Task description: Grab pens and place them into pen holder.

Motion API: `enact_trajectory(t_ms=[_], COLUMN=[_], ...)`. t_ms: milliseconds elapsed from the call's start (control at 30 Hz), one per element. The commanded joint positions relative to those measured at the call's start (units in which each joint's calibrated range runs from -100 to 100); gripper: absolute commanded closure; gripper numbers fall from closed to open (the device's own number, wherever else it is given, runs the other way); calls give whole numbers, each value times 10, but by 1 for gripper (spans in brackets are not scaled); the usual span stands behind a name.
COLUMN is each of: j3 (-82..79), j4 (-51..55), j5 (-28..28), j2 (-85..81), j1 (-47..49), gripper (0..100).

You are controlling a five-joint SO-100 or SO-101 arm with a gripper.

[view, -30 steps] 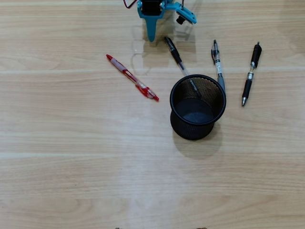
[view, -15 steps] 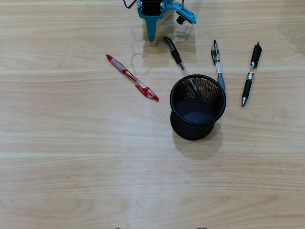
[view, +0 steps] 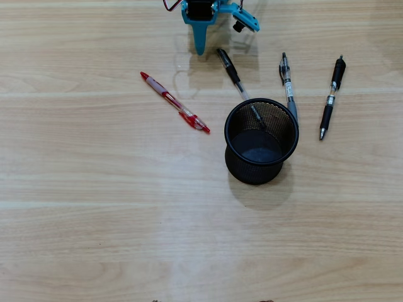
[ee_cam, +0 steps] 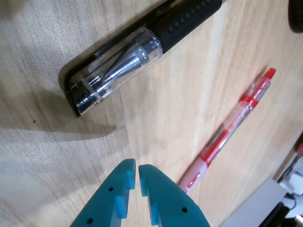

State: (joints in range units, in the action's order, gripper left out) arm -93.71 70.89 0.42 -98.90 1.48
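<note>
While the hand [ee_cam: 137,172] hangs closed and empty, a black pen [ee_cam: 142,49] lies just beyond.

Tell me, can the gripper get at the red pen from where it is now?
Probably yes. The red pen lies alone on bare table, apart from the holder and the black pens, with nothing over it. The gripper is shut beside it, so it would need to open first.

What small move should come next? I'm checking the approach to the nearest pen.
Probably open the tool: its tips look nearly shut, holding nothing, with the black pen lying just ahead on the table, untouched.
</note>
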Motion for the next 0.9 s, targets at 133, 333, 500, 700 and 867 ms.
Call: enact_trajectory(t_ms=[133, 333, 500, 700, 867], j3=[2, 2, 2, 1, 1], j4=[-5, -5, -5, -5, -6], j5=[3, 3, 3, 3, 3], j2=[-3, -3, -3, -3, -3], j1=[-2, -2, -2, -9, -18], gripper=[98, 98, 98, 98, 98])
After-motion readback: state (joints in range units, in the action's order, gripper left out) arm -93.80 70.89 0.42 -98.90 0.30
